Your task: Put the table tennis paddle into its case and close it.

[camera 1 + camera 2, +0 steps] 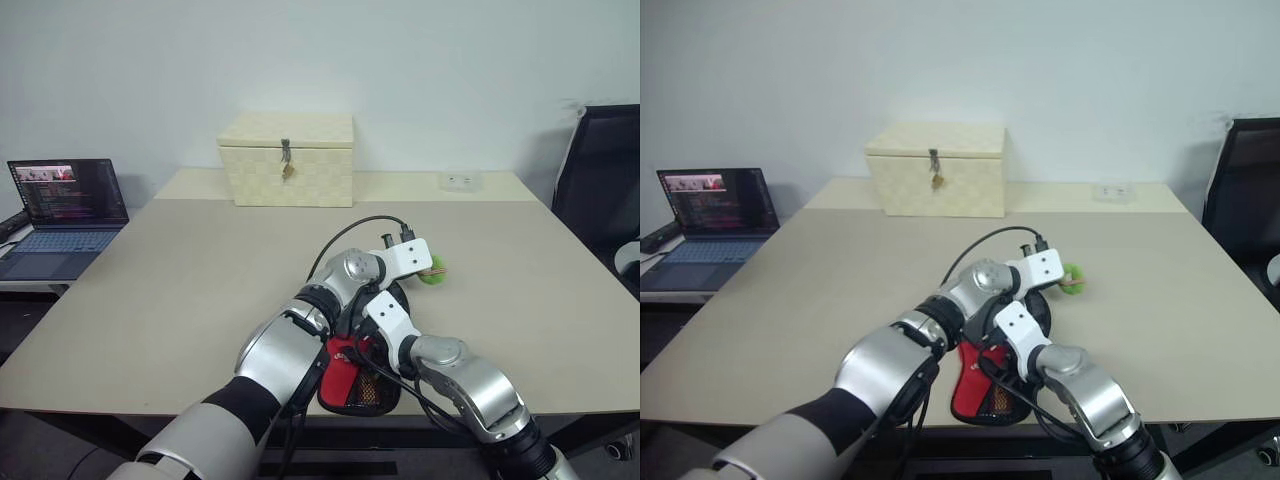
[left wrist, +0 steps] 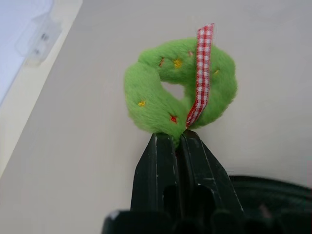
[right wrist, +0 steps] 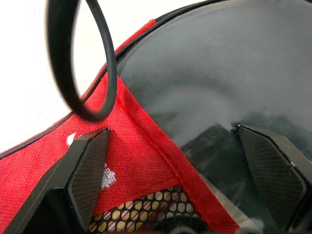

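The case (image 1: 352, 388) lies at the table's near edge, its red panel and mesh pocket facing up, partly covered by both arms. My right gripper (image 3: 173, 134) hovers close over it, open, one finger over the red panel and the other over the black part. My left gripper (image 2: 176, 139) reaches past the far end of the case and is shut on a green plush ring (image 2: 156, 97) with a red-and-white checked ribbon; this ring (image 1: 433, 270) sits just beyond the case. The table tennis paddle is hidden.
A cream latched box (image 1: 287, 160) stands at the back of the table (image 1: 180, 290), and a white socket block (image 1: 460, 181) lies at the back right. A laptop (image 1: 65, 215) sits to the left, a black chair (image 1: 605, 190) to the right. A black cable (image 3: 83, 63) loops over the case.
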